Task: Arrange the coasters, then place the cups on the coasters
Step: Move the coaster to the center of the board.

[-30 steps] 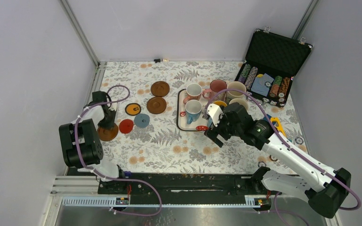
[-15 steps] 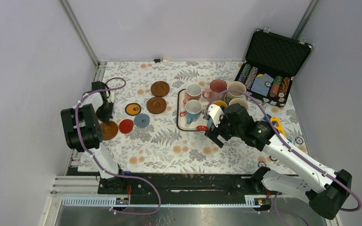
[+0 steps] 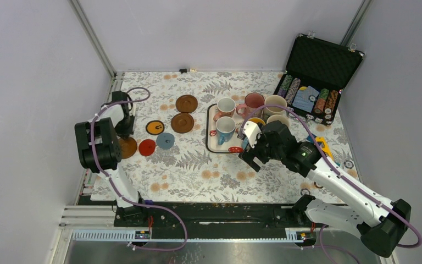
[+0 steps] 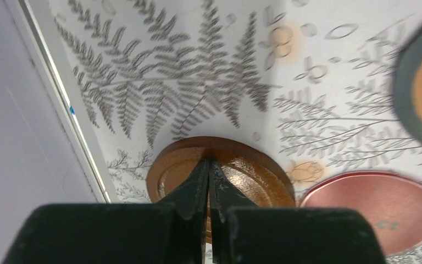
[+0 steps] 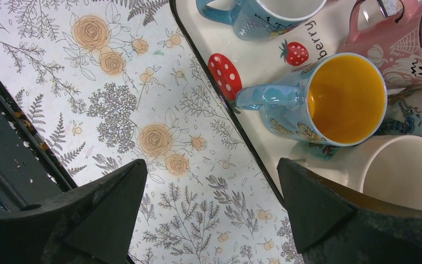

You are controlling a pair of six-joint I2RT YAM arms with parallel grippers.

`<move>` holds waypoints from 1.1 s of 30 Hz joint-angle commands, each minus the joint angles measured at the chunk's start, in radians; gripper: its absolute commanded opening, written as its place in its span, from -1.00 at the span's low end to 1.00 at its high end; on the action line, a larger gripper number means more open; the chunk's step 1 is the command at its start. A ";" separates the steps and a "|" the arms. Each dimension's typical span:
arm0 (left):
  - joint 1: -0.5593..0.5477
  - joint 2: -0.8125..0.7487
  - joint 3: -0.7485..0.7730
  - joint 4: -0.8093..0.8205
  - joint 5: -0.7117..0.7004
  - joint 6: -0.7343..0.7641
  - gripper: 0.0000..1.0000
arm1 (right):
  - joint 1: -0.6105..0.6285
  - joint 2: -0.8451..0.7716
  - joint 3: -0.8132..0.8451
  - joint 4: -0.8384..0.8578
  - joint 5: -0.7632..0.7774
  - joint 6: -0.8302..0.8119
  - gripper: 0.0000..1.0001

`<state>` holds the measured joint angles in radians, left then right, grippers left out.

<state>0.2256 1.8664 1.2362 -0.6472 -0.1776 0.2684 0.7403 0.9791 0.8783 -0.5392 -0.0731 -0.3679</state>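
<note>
A dark brown coaster lies at the table's left edge. My left gripper is shut, with its tips resting on this coaster's top. Beside it lie the red coaster, the grey-blue coaster and the black coaster with an orange centre. Two more brown coasters lie farther back. The cups stand on a tray. Among them are a white-and-blue cup and a blue cup with a yellow inside. My right gripper hangs open over the tray's near edge, holding nothing.
An open black case of poker chips stands at the back right. Loose chips and a yellow object lie on the right side of the table. A metal rail runs along the left edge next to the brown coaster.
My left arm has swung toward the far side and the brown coaster under its tips has slid a little farther back. The right arm has stayed still.
</note>
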 commanded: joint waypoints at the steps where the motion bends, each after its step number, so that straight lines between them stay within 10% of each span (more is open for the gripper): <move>1: -0.069 0.016 0.028 0.072 -0.049 -0.014 -1.00 | -0.007 0.009 -0.001 0.031 -0.005 0.005 0.94; 33: -0.339 0.471 0.730 -0.128 -0.248 0.002 -1.00 | -0.010 0.071 -0.017 0.064 0.068 -0.024 0.94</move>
<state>-0.0937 2.3180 1.8854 -0.7624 -0.4034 0.2665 0.7383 1.0359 0.8673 -0.5091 -0.0181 -0.3801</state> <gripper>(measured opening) 0.006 0.971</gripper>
